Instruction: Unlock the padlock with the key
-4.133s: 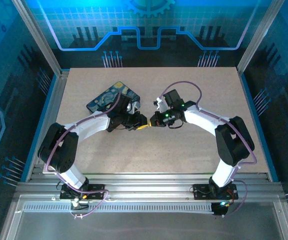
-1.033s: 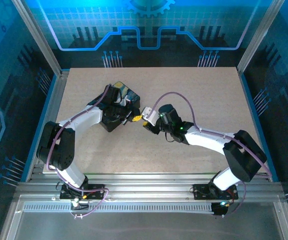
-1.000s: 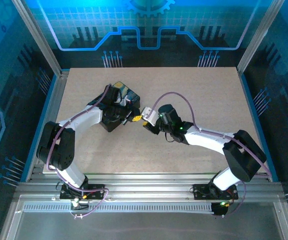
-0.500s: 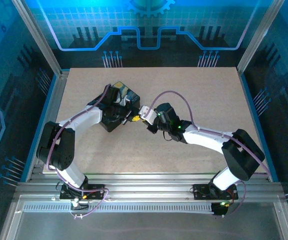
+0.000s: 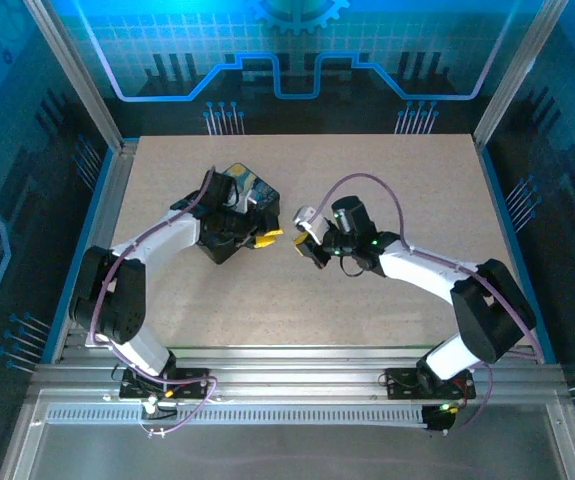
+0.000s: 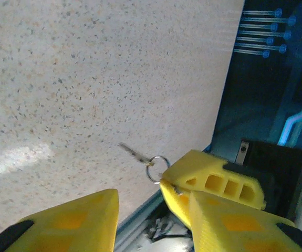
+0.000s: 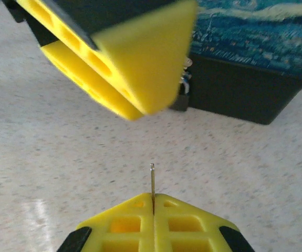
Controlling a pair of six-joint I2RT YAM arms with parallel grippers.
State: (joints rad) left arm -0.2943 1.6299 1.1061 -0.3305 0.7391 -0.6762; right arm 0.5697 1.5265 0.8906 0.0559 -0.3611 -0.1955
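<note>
Since a second ago the right claw (image 5: 305,247) has drawn back from the left claw (image 5: 264,238). Their yellow tips were almost touching then, and now a strip of bare desk lies between them. The left claw's fingers have also parted over that second.

Both claws sit just off the right front corner of the dark rectangular box printed with a blue-and-yellow swirling painting (image 5: 239,190). The left claw is nearly against that corner and the right claw is a little further from it.

In the right wrist view, the right claw's yellow fingers (image 7: 124,223) are pressed tight together. They pinch the thin silvery-grey metal key (image 7: 152,181), which stands straight up out of the seam between them. In the left wrist view, the key's blade and its small wire ring (image 6: 158,168) jut out from that claw's tip, above the desk.

The left claw stands moderately wide with nothing gripped. One of its fingers hangs large in the right wrist view, close in front of the box.

Low on the box's front wall a small dark piece with a silvery bit shows, apparently the tiny dark padlock (image 7: 183,89). It is half hidden behind the left claw's finger, and I cannot tell its shackle's state.

Apart from the two arms and their claws, the speckled beige desk (image 5: 397,170) is bare to the right of the box and in front of it, as far as the aluminium rails (image 5: 297,362) along its edges. Behind the box only a narrower strip remains before the desk's far edge.
</note>
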